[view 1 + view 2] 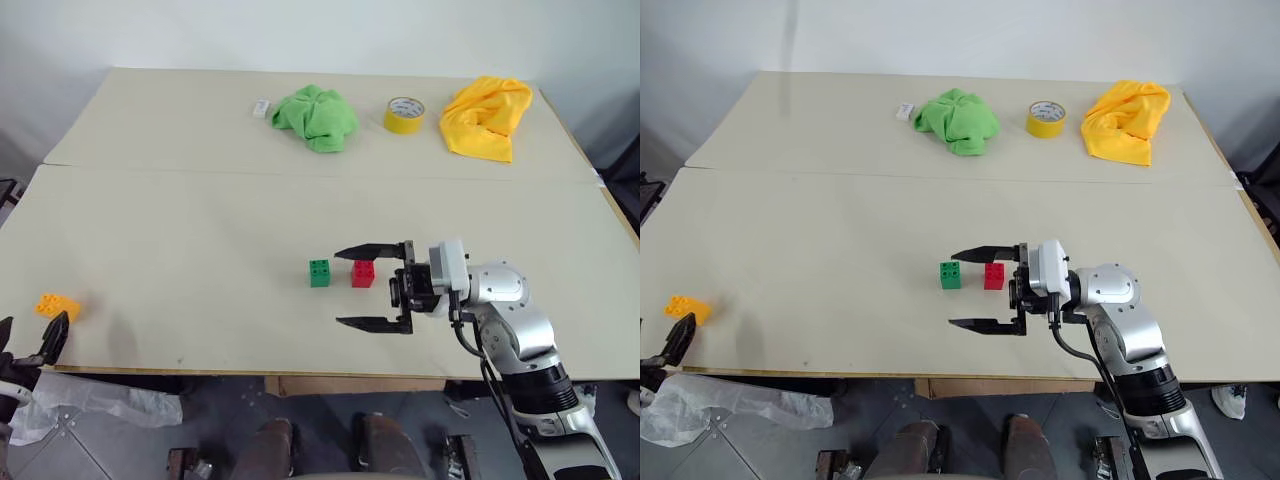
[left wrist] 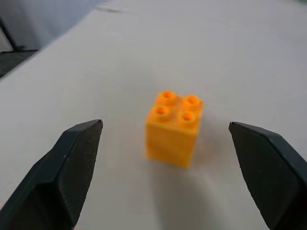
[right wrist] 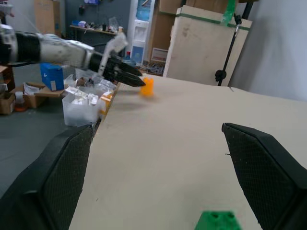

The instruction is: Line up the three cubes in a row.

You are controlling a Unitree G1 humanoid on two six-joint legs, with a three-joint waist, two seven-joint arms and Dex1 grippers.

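Bare counter (image 1: 180,250) stretches between the orange-yellow cube (image 1: 57,306) at the near left edge and the green cube (image 1: 319,272) — red cube (image 1: 363,273) just right of it.

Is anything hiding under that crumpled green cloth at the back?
Nothing shows. The green cloth lies bunched on the table, so whatever is beneath its folds is covered. A small white object sits beside it, uncovered.

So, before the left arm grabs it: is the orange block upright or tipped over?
Upright. The orange block sits flat on the table with its four studs facing up, untouched between the left tool's open fingers.
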